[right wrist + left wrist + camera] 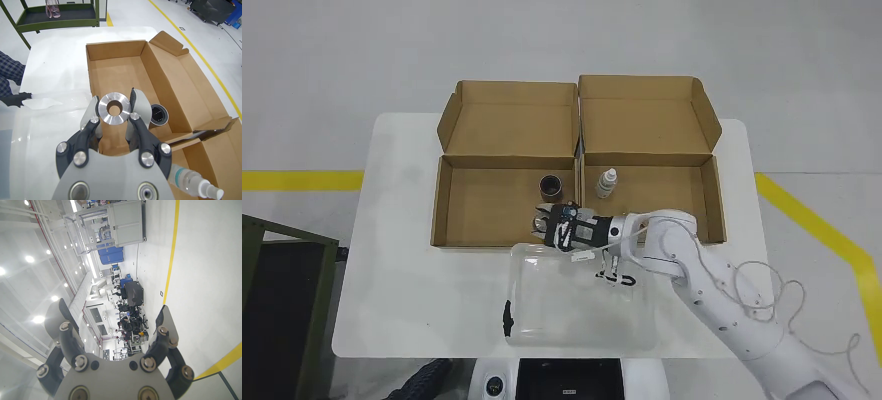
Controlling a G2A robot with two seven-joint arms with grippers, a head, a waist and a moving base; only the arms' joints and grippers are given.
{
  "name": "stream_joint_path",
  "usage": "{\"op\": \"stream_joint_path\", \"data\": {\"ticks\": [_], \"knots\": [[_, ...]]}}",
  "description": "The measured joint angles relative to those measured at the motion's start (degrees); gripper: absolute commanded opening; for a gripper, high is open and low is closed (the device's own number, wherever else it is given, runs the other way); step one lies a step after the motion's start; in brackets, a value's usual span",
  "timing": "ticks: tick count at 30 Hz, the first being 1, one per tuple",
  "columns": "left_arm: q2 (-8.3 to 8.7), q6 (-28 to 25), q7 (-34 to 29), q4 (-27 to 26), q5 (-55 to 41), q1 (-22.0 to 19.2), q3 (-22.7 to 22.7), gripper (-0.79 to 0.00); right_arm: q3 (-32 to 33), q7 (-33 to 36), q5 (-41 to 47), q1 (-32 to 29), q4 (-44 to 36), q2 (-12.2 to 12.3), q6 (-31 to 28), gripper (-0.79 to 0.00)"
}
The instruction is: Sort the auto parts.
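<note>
My right gripper is shut on a round silver metal ring with a centre hole, held above the near edge of the left cardboard box. In the top view that gripper hangs over the left box's front wall. A dark cylindrical bearing stands inside the same box, beside the gripper; from above the bearing is near the box's right wall. A small clear spray bottle stands in the right box. My left gripper is open, pointing away at the hall.
A clear plastic bin sits at the table's front, under the right arm. A person's black-gloved hand touches a clear plastic piece at the table's front in the right wrist view. A green cart stands beyond the table.
</note>
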Motion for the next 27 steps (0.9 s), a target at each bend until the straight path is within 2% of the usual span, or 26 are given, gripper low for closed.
{"op": "stream_joint_path", "data": {"ticks": [12, 25, 27], "knots": [[0.0, 0.0, 0.0, 0.0, 0.0, 0.0, 0.0, 0.0, -5.74, 0.53, -0.84, 5.8, 9.45, -2.92, 2.14, -0.785], [0.0, 0.0, 0.0, 0.0, 0.0, 0.0, 0.0, 0.0, -7.95, 2.34, -0.94, 9.4, 14.72, -4.85, 0.84, -0.785], [0.0, 0.0, 0.0, 0.0, 0.0, 0.0, 0.0, 0.0, -8.07, 2.76, -0.99, 9.72, 15.14, -5.06, 0.82, -0.745]]}}
